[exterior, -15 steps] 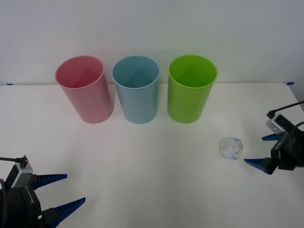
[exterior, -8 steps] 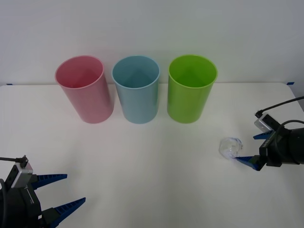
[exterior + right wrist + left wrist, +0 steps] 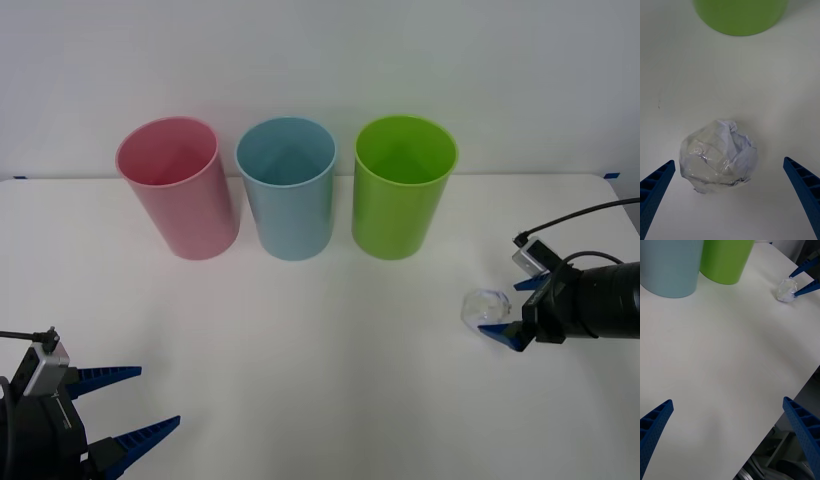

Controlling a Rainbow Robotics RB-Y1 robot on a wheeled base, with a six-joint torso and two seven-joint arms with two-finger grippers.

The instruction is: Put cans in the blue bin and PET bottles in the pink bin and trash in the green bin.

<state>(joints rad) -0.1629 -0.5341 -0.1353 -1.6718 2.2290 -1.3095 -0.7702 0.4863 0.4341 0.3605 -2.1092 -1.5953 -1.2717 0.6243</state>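
— The right gripper is still coming down above the table, fingers spread wide, one on each side of the trash. Nothing pinched yet; from its wrist camera there's bare table between each blue tip and the film ball.

— Where's that sit relative to the green bin?

— Near it, off its right side and a bit toward the robot. I'd guess that's why the right arm took it: short carry to that rim.

— And the spread?

— Probably to clear the crumpled lump before squeezing. It's light and springy, so an off-centre close could flick it away.

— The other bins?

— The blue bin stands just left of the green, the pink bin left again. The left gripper waits well away from the green bin, at the near left edge, fingers apart, empty.
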